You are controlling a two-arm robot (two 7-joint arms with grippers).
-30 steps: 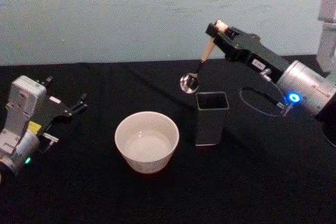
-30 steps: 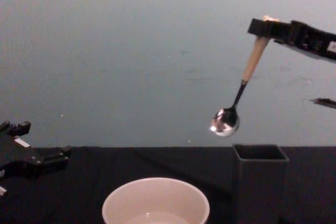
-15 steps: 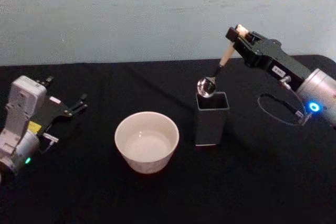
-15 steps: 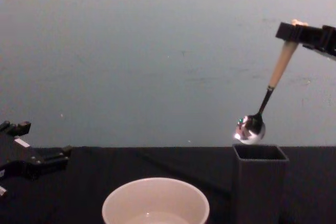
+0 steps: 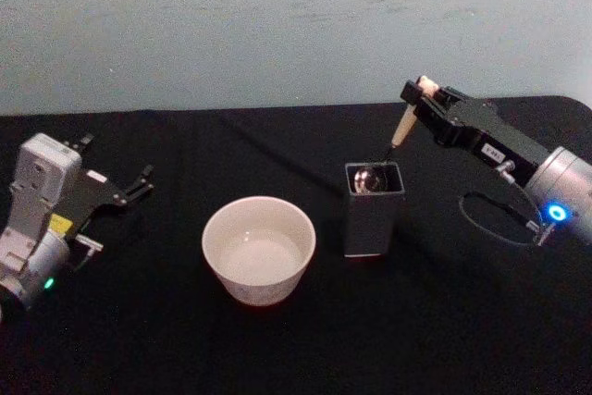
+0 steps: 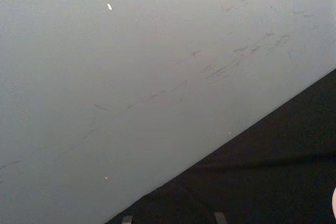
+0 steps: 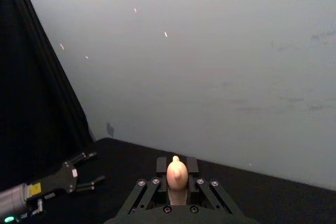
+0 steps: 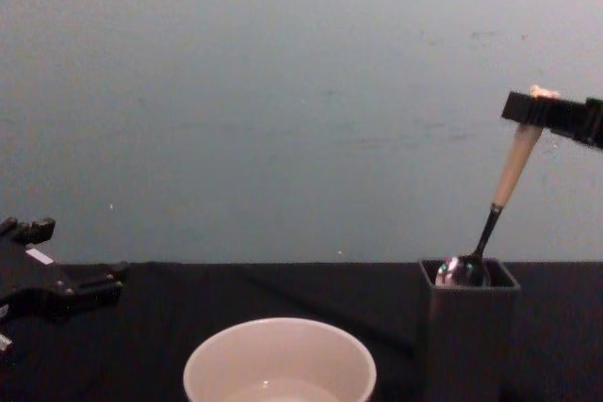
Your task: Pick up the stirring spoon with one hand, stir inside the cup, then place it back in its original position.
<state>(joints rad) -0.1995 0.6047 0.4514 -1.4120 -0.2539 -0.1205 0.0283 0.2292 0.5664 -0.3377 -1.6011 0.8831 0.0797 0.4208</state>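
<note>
— What do you see from the head view?

— The right gripper point(image 5: 421, 94) sits at the right of the frame, closed on the top of the stirring spoon point(image 5: 400, 129). The shiny bowl of the spoon is just going into the dark grey holder box point(image 5: 374, 210) in the middle. The cup point(image 5: 259, 249) is to the left of the box. The left gripper point(image 5: 132, 187) rests at the far left, its fingers wide apart.

— And the left wrist view?

— Just the wall point(image 6: 131, 66) and the black table point(image 6: 273, 182).

— The right wrist view?

— The little bear head pokes up between the pinching fingers point(image 7: 157, 182).

— The chest view?

— The spoon leans at the right, its bowl at the box's mouth.

— Is the job nearly done?

— I think so. The spoon seems to be going back. It must still drop in and be let go.

— Anything hard to see?

— I can't tell if the cup holds water, and the box hides the spoon's tip.
</note>
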